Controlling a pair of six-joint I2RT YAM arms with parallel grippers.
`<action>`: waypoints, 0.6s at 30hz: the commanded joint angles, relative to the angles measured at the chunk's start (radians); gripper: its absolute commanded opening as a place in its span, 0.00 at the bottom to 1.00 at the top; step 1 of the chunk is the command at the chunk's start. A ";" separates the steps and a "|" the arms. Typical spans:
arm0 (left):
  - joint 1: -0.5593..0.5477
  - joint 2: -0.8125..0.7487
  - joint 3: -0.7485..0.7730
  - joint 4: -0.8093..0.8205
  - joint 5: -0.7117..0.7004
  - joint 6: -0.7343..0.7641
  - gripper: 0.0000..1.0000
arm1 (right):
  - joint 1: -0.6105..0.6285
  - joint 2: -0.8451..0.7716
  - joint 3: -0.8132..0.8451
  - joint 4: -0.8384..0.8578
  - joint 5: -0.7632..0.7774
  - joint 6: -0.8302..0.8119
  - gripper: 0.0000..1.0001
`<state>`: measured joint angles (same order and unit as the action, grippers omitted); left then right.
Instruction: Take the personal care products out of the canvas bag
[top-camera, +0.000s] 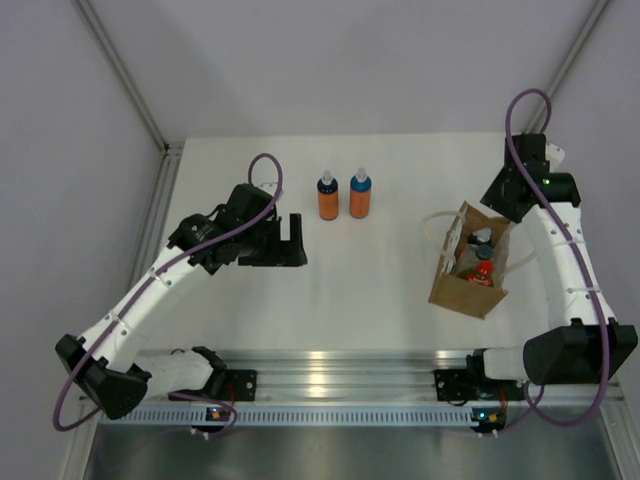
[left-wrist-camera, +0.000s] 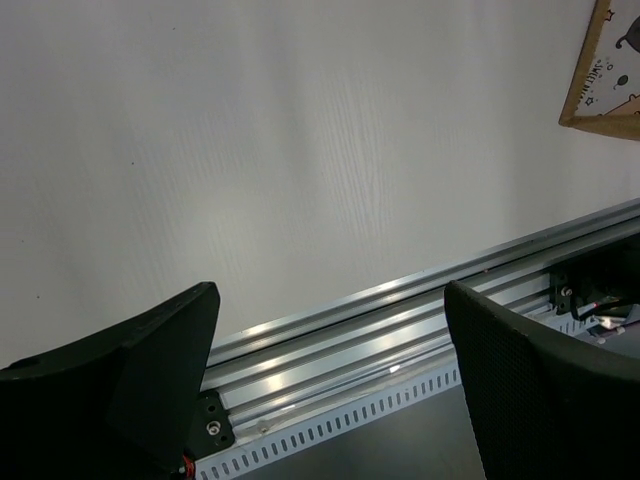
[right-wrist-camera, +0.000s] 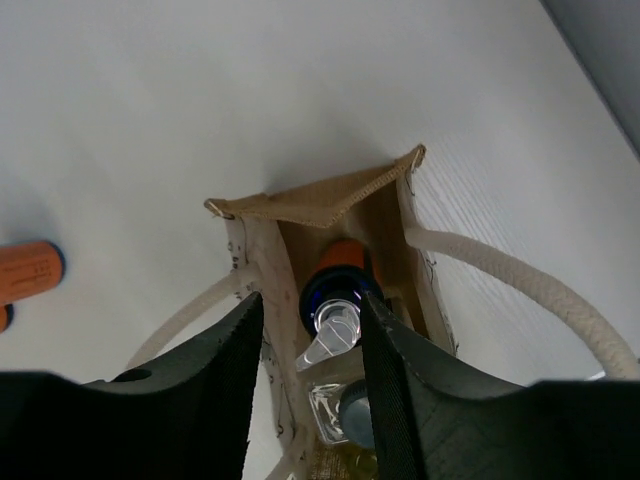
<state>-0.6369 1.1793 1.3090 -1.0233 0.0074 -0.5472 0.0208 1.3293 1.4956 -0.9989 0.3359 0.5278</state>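
Lower the spread right pincer (right-wrist-camera: 310, 302) straight onto the upright blue-capped bottle (right-wrist-camera: 342, 258) directly beneath it in the bag (right-wrist-camera: 330, 203).

The table (left-wrist-camera: 300, 150) has a white matt top with a faint wood-like grain, and the rail (left-wrist-camera: 380, 335) at its near edge is bare grooved metal that shines brightly. The canvas bag (right-wrist-camera: 335, 200) is of coarse tan woven cloth with stitched edges, its handles (right-wrist-camera: 500, 275) are of white twisted cord, and the orange bottle (right-wrist-camera: 345, 255) inside it has a clear glossy plastic tip. The fingers (left-wrist-camera: 540, 380) of the left gripper (left-wrist-camera: 330, 300) look like black matt plastic, finely dotted on the inner face.
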 joint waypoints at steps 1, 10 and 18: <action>-0.004 0.009 0.030 0.035 0.026 0.013 0.98 | -0.012 -0.018 -0.038 -0.070 -0.002 0.090 0.41; -0.004 0.010 0.027 0.035 0.025 0.033 0.98 | -0.007 -0.056 -0.121 -0.067 0.029 0.227 0.40; -0.003 0.010 0.004 0.035 0.022 0.027 0.98 | 0.011 -0.055 -0.164 -0.053 0.028 0.252 0.41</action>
<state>-0.6369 1.1919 1.3090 -1.0229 0.0223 -0.5282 0.0242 1.3022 1.3342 -1.0451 0.3431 0.7513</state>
